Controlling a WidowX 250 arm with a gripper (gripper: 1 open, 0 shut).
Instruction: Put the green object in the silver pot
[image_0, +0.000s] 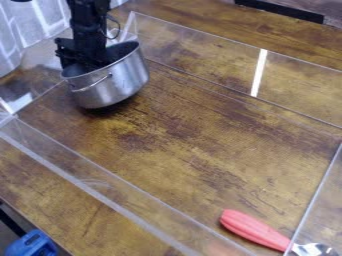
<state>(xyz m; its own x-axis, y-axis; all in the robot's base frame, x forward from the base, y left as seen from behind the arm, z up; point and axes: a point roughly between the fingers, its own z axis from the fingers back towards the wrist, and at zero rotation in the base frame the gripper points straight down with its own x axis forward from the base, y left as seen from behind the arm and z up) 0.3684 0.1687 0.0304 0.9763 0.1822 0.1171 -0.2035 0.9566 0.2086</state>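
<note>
Nothing of the job looks finished from where I stand: the silver pot (115, 84) tips against the dark hand (90, 62), whose grip I cannot make out, and the green object is hidden from me, still to be placed.

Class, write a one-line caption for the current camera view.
The silver pot tilts beneath the dark gripper, with a red-handled utensil lying apart.

The tilted silver pot (112, 83) blocks the far left; bare tabletop (201, 130) leaves the middle open.
</note>
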